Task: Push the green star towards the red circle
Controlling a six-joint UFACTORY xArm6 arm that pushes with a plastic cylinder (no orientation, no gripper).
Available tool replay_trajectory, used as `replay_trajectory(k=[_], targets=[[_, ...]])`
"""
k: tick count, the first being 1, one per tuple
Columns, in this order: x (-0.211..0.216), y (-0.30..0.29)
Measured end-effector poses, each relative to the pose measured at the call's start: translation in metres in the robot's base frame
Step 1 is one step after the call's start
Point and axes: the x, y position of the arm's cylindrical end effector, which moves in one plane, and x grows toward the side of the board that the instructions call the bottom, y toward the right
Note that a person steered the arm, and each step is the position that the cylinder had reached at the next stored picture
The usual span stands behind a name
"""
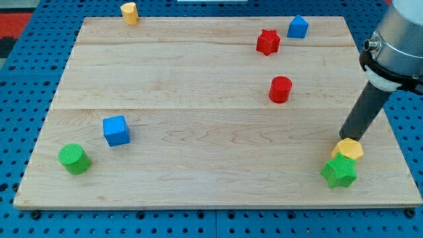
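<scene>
Hiding behind a yellow block (348, 149), my tip (345, 138) holds nothing; it's just a bare rod. Ridged green star (339, 172) sits near-right, touching yellow, well apart from the red circle (280, 89).

The green star (339, 172) lies flat near the counter's (198, 86) bottom right corner, touching a yellow block (348, 149) above it. The red circle (280, 89), a short upright cylinder, stands well apart, up-left.
</scene>
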Motion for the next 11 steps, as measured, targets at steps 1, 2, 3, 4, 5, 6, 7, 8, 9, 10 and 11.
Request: replay_trajectory(k=[1,2,3,4,5,6,7,8,9,10,11], targets=[[0.000,0.000],[0.000,0.001],[0.022,0.062],[0.072,0.053],[0.079,-0.043],[0.084,-0.122],[0.053,-0.121],[0.084,-0.107],[0.082,-0.077],[0.026,-0.100],[-0.041,-0.186]])
